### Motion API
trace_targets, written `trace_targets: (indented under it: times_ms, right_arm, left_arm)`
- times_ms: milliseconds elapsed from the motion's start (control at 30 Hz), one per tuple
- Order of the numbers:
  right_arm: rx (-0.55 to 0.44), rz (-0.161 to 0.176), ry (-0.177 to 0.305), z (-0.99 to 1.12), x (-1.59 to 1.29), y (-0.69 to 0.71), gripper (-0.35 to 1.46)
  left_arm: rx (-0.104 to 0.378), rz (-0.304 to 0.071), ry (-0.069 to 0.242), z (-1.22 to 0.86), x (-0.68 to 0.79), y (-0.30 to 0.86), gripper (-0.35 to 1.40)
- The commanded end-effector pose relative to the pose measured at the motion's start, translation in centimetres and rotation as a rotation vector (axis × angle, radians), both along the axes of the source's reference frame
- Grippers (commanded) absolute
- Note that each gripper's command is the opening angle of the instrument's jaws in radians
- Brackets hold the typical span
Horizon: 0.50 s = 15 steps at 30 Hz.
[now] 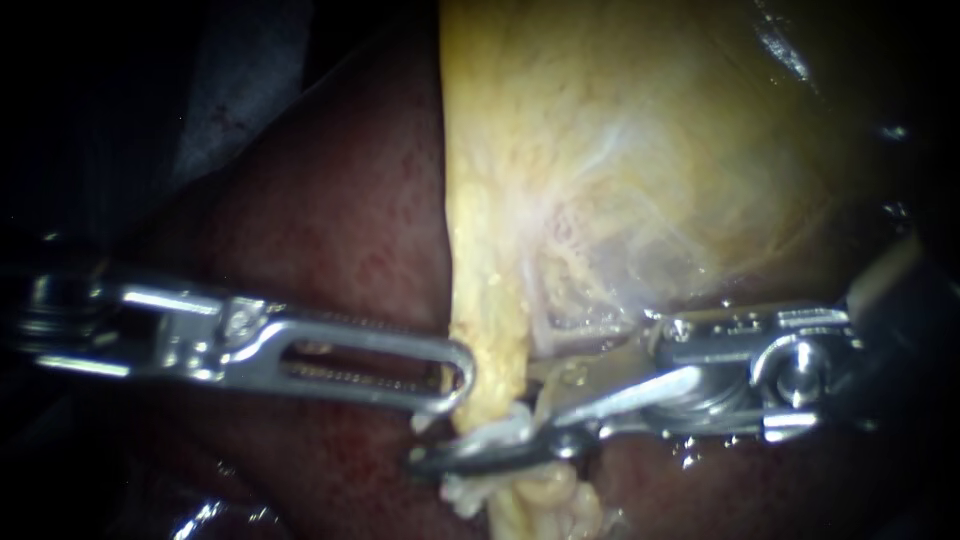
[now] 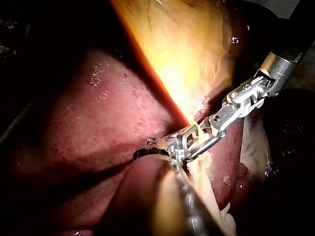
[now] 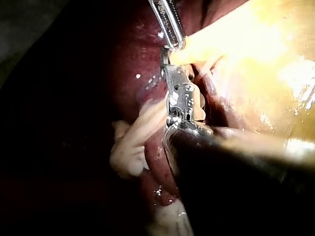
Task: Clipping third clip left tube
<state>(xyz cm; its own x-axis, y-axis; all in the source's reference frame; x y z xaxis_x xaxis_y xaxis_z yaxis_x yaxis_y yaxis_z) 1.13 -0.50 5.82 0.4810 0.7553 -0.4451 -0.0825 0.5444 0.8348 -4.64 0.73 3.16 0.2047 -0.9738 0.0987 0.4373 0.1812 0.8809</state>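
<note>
**DESK:** What does the endoscope show?

**BENCH:** The left instrument (image 1: pixel 457 380), in from the left across the liver (image 1: pixel 330 230), has its jaws closed on the left edge of the tube (image 1: pixel 488 340). The tube is the yellow strand hanging from the gallbladder (image 1: pixel 650 150). The right instrument (image 1: pixel 478 434) comes in from the right, lower on the same strand. Its jaws are narrowly apart with the tube between them. One jaw passes behind the tube, and the darker one crosses in front, against a whitish knot (image 1: pixel 506 424) of tissue.

**DESK:** Any clips in place?

**BENCH:** None can be made out on the tube, since the metal hides part of it. The pictures also do not show whether a clip sits loaded in the right jaws.

**DESK:** What would make this step go well?

**BENCH:** As a judgement, the tube's whole width should lie inside the jaws, with both tips past its far edge, before any squeeze. The darker tip does show beyond the strand, but the other is covered. The jaws should cross the tube square, not slantwise. They should take in the tube alone, with no liver caught. The left hold should give gentle tension, enough to straighten the strand and no more.

**DESK:** The risk?

**BENCH:** A partial bite, or a pull that tears the soft strand at the grip. Both wrist views show the two tips meeting at the tube, but they add little beyond that.
</note>
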Motion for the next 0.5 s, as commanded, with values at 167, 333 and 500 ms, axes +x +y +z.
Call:
trace_targets:
  times_ms: [167,333,500]
  right_arm:
    - [0.000,0.001,-0.001,0.04,-0.02,0.07,-0.35]
    - [0.000,0.000,-0.001,0.05,-0.04,0.07,-0.35]
    - [0.000,0.000,-0.001,0.04,-0.04,0.07,-0.35]
  left_arm:
    - [0.000,-0.001,0.001,0.00,0.00,0.00,-0.35]
    - [0.000,-0.001,0.001,0.00,0.00,0.00,-0.35]
    - [0.000,-0.001,0.001,0.00,0.00,0.00,-0.35]
